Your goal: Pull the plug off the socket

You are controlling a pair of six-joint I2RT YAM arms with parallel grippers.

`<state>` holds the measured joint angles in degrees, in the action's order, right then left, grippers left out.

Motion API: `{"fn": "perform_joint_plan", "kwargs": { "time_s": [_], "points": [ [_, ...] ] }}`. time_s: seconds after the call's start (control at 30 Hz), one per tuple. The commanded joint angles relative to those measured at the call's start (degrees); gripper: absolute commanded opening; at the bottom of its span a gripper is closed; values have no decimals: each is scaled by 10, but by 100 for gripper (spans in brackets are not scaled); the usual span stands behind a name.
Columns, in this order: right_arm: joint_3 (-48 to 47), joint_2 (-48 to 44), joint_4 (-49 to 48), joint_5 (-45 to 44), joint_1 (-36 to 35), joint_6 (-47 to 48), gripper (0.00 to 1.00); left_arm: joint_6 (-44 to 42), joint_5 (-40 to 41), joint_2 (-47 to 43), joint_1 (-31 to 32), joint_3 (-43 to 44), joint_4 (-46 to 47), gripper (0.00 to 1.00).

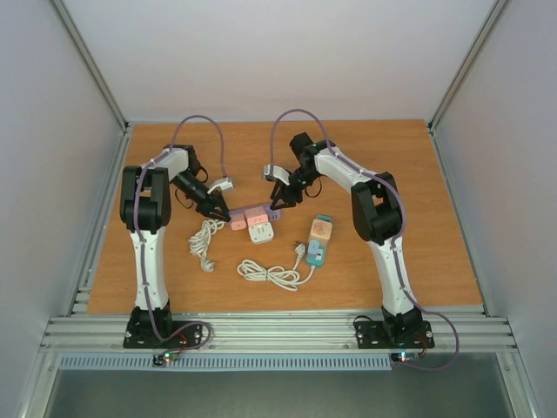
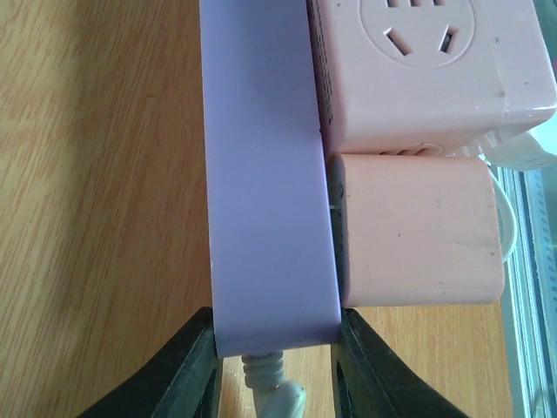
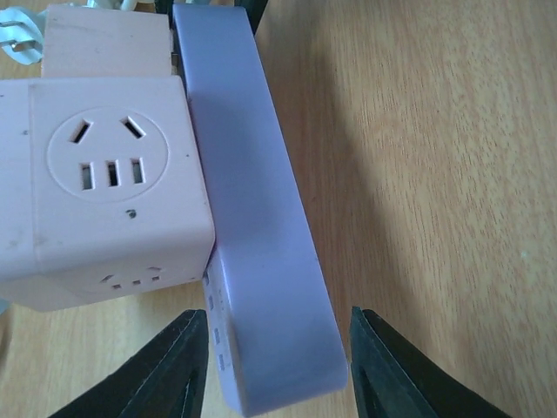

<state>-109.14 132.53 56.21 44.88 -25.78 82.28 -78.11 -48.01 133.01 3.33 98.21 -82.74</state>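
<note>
The socket is a long purple power strip (image 1: 253, 212) lying on the wooden table. Two pink cube plugs sit against its side: one with outlet holes (image 2: 418, 61) (image 3: 104, 183) and a plain one (image 2: 418, 231) (image 3: 104, 39). My left gripper (image 2: 277, 366) (image 1: 218, 212) is shut on the strip's (image 2: 265, 174) cord end, both fingers pressed to its sides, with the white cord (image 2: 271, 392) between them. My right gripper (image 3: 278, 366) (image 1: 278, 202) straddles the strip's (image 3: 252, 244) other end, open, with a gap on each side.
The larger pink plug has a white front face. A teal strip with an orange cube (image 1: 318, 241) lies to the right. One coiled white cable (image 1: 270, 274) lies near the front, another (image 1: 204, 239) to the left.
</note>
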Motion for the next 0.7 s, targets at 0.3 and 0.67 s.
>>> {"fn": "perform_joint_plan", "kwargs": {
  "time_s": [0.3,0.67],
  "points": [
    [-44,50,10,-5,-8,12,33,41,1,25,-6,43,32,49],
    [-108,97,35,1,3,-5,30,119,-15,-54,-68,27,139,78]
  ]
}}
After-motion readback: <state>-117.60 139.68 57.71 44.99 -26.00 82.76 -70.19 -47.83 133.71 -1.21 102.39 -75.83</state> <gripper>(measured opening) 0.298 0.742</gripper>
